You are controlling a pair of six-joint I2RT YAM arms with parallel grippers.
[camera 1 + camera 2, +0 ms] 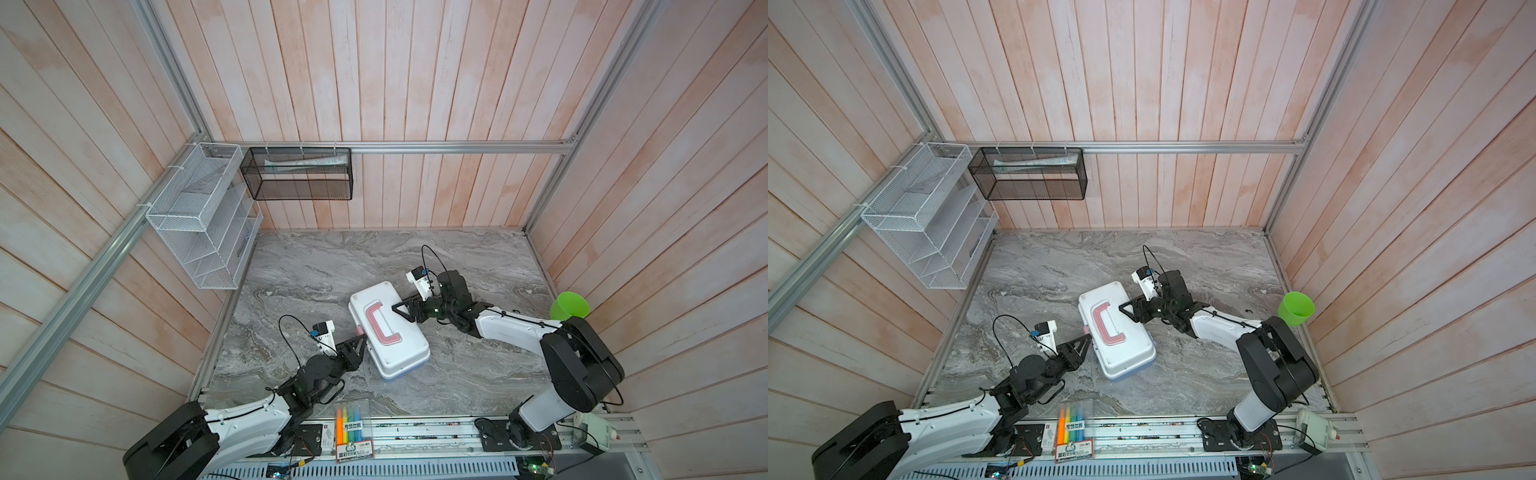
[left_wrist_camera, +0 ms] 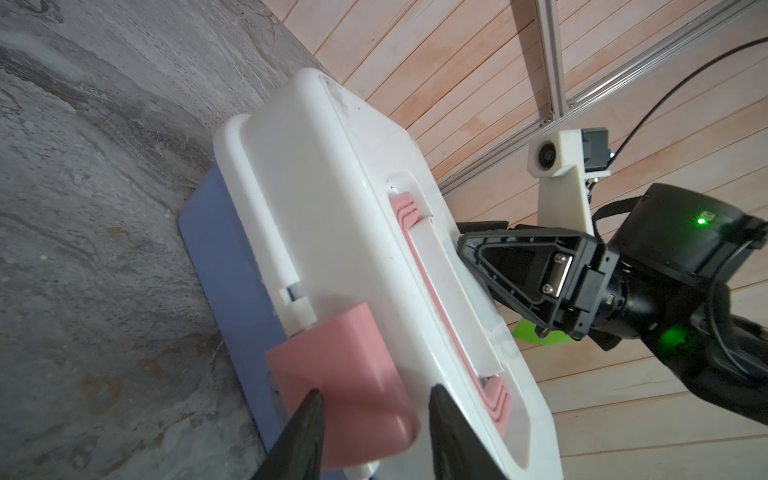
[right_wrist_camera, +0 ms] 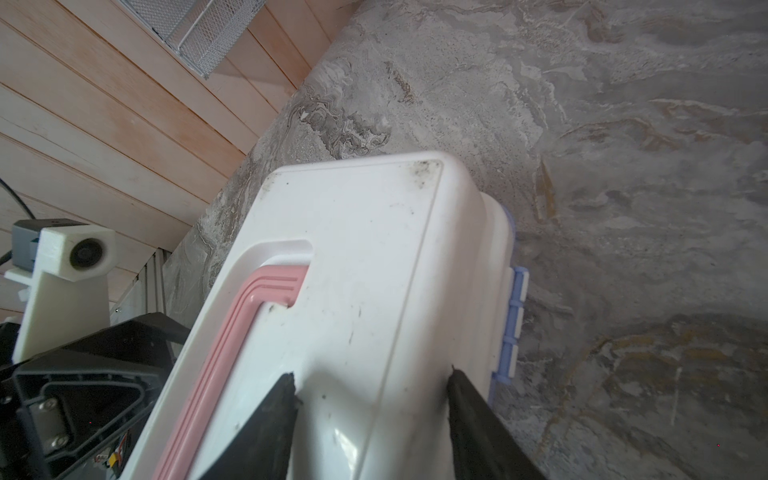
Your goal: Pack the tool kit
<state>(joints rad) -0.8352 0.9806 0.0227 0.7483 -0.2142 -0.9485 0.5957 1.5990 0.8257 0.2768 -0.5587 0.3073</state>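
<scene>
1. Tool kit (image 1: 405, 353) lay shut on the table (image 1: 311, 270), beyond the highlighter pack (image 1: 352, 424).
2. Nearest the pack, my left pincer (image 1: 364, 338) straddled the pink latch (image 2: 345, 374); whether it pinched it, I couldn't tell.
3. Farther from the pack, my right pincer (image 3: 372, 380) rested on the white lid (image 3: 374, 249), jaws apart, holding nothing.
4. Latching seemed the step in hand; next, the latch needed pressing home with the lid held down.

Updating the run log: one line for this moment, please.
tool kit case: lid down | left claw: open, straddling pink latch | right claw: open, tips on white lid
</scene>
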